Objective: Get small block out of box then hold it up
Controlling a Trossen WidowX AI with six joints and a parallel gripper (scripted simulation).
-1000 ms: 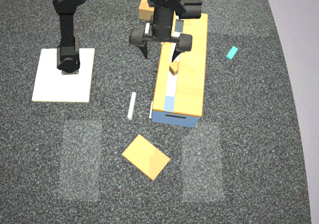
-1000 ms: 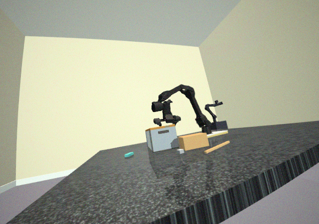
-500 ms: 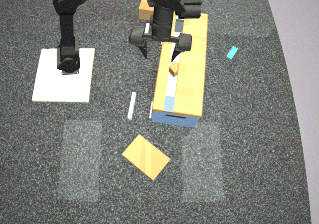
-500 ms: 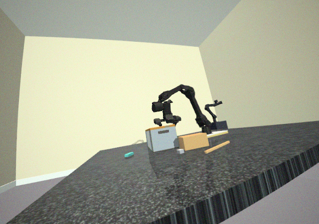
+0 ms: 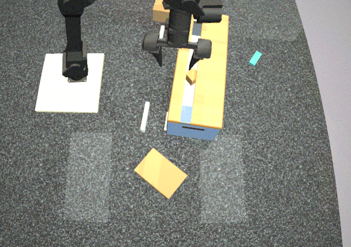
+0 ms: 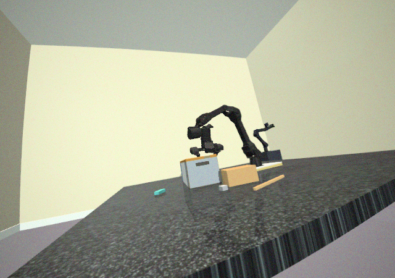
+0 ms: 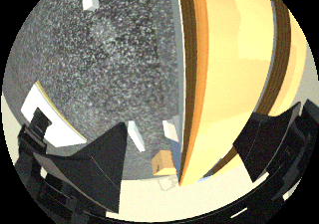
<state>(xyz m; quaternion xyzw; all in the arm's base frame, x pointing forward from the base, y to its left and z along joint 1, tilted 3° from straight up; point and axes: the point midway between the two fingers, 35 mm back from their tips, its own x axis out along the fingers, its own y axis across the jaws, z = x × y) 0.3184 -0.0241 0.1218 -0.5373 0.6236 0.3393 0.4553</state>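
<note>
The long box (image 5: 198, 74) has a tan top with a slot along it and a blue near end (image 5: 190, 130). The small tan block (image 5: 191, 76) sits on the white shelf inside the slot, about midway along. My gripper (image 5: 177, 62) is open and empty at the box's far half. Its left finger hangs outside the box's left wall, and its right fingertip is in the slot just behind the block. In the exterior view the gripper (image 6: 205, 151) sits right on top of the box (image 6: 200, 171). The wrist view shows the box top (image 7: 233, 59) between the open fingers (image 7: 179, 158); the block is hidden there.
A teal block (image 5: 255, 58) lies right of the box. A white stick (image 5: 145, 120) lies left of its near end, with a flat tan board (image 5: 160, 173) in front. A tan box (image 5: 160, 11) stands behind the gripper. The arm base is on a white plate (image 5: 69, 82).
</note>
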